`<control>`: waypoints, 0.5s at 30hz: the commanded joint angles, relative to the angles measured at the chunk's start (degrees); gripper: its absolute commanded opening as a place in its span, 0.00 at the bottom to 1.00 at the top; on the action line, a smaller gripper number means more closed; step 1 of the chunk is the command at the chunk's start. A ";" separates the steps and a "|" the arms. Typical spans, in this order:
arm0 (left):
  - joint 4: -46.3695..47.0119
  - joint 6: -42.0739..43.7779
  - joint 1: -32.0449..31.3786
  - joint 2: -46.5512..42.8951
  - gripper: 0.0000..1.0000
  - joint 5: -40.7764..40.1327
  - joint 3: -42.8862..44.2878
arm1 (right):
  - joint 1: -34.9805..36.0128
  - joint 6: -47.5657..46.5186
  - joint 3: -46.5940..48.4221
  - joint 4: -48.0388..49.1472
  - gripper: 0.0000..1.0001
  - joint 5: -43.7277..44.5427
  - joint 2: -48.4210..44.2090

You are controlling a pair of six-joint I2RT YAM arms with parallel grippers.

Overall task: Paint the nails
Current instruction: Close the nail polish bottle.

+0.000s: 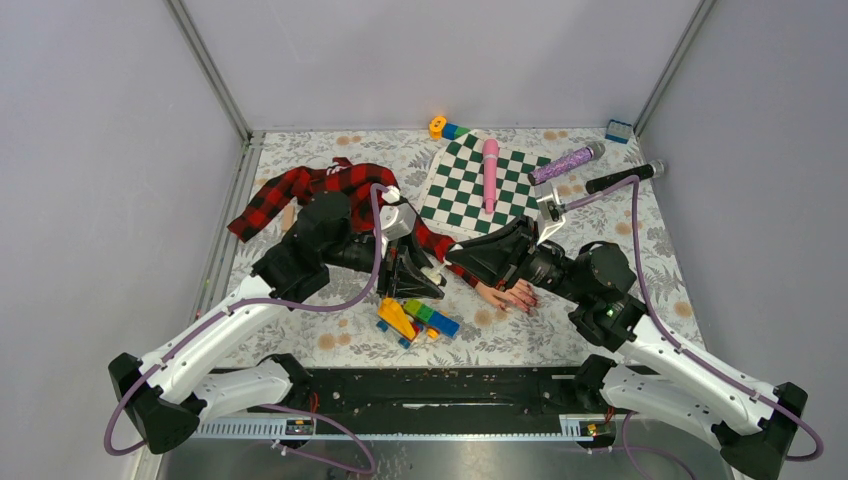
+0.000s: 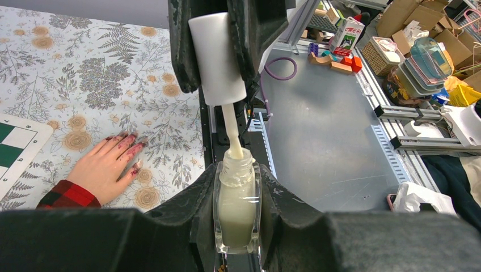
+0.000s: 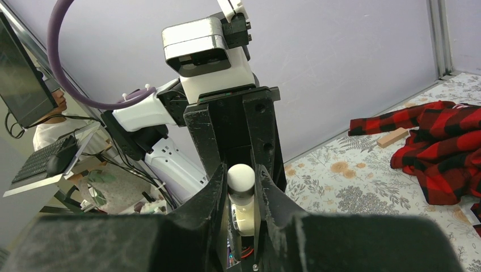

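The left gripper (image 2: 237,190) has its fingers clamped on a small pale glass bottle (image 2: 237,212) of creamy polish. Directly above, the right gripper (image 3: 240,180) pinches the white cylindrical cap (image 2: 218,56), with the brush stem in the bottle's neck. Beside the bottle-holding fingers but apart from them, a pale pink mannequin hand (image 2: 102,169) lies flat on the fern-and-flower printed tablecloth (image 2: 85,73), its smeared dark-red nails (image 2: 131,143) pointing away from them. Plain grey panel walls (image 1: 450,60) enclose the table.

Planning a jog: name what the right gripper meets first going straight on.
Probably the pale bottle held by the left gripper: the brush under the right gripper's white cap already dips into the bottle's mouth.
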 commanded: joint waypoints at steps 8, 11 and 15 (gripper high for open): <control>3.67 -0.57 -0.33 -0.25 0.00 0.48 0.20 | -0.23 -0.76 2.67 1.14 0.00 -1.96 0.40; 3.68 -0.70 -0.38 -0.25 0.00 0.38 0.23 | -0.18 -0.97 2.85 0.85 0.00 -2.33 0.70; 3.75 -0.70 -0.37 -0.23 0.00 0.34 0.14 | -0.14 -1.28 3.20 0.11 0.00 -2.64 0.99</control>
